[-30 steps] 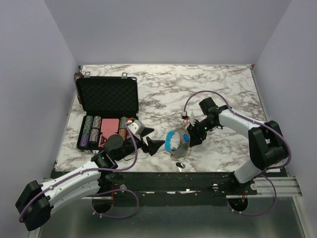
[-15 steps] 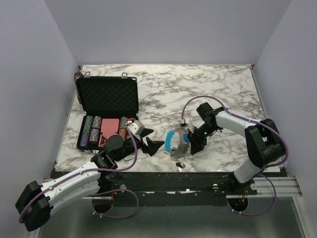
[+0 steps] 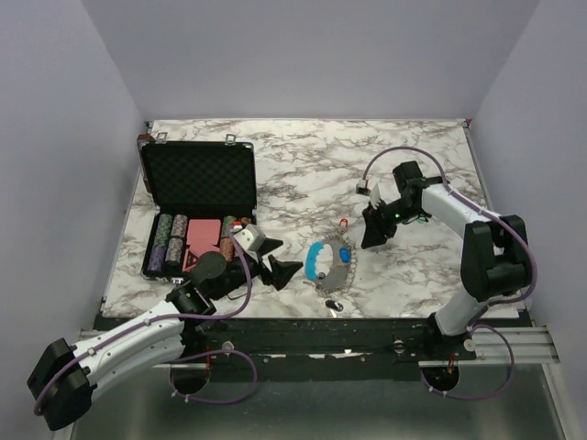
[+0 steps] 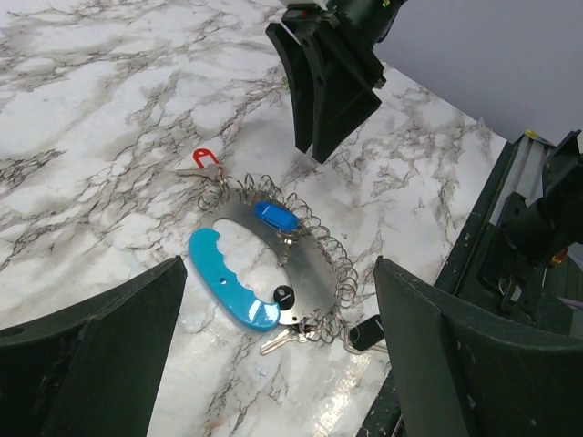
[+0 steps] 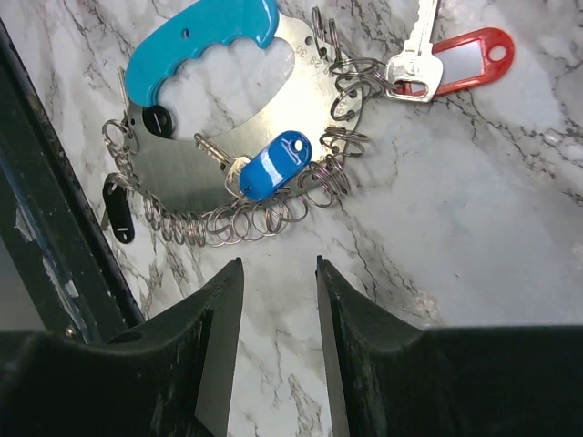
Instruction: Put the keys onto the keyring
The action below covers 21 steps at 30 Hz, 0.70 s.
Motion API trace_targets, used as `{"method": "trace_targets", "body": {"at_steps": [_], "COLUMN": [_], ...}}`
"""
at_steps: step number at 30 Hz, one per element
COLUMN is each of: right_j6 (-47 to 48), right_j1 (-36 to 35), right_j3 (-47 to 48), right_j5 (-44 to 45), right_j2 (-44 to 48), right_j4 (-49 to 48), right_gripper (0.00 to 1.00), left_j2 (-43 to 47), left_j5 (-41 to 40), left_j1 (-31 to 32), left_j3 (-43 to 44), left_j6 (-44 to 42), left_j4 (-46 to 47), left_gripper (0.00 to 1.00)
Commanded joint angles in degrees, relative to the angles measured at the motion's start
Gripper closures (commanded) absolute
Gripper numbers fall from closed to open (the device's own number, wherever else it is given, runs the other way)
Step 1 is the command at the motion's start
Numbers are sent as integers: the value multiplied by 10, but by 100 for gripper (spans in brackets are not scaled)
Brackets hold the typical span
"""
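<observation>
The keyring [image 3: 328, 266] is a flat metal oval with a bright blue grip and many small split rings, lying near the table's front edge. It also shows in the left wrist view [image 4: 314, 278] and the right wrist view [image 5: 293, 89]. A blue-headed key [image 5: 276, 164] and a black-headed key [image 4: 284, 295] hang on it. A red-tagged key [image 5: 455, 62] lies touching the rings on its far side. A black tag [image 4: 366, 332] lies at its near end. My left gripper [image 3: 284, 272] is open and empty just left of the keyring. My right gripper [image 3: 371, 234] is open, empty and just right of it.
An open black foam-lined case [image 3: 197, 179] stands at the back left with stacked poker chips [image 3: 170, 246] in its tray. The black front rail [image 3: 321, 328] runs just below the keyring. Grey walls enclose the marble table [image 3: 303, 165].
My right gripper has drawn back from the keyring's right side, up and to the right, uncovering the red-tagged key. The left arm has barely moved.
</observation>
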State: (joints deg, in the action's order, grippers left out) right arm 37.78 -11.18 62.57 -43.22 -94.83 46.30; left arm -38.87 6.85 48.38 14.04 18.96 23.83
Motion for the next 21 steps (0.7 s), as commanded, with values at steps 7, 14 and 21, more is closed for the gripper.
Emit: {"method": "trace_targets", "body": {"at_steps": [7,14,21], "right_j6": [-27,-39,88], "right_j1": [-8,-9,-36], "right_j3": [5,19,-8], "right_j5": [-23,-18,-20], "right_j2": [-73,-95,-76], "right_j4": [-47,-60,-40], "right_gripper": [56,57,54], "left_j2": [6,-2,-2], "left_j5": [-6,-3,-3], "left_j1": [-3,-3,-3], "left_j3": [-13,-15,-17], "left_j6": [6,9,8], "left_j4": [6,15,16], "left_gripper": [8,8,8]}}
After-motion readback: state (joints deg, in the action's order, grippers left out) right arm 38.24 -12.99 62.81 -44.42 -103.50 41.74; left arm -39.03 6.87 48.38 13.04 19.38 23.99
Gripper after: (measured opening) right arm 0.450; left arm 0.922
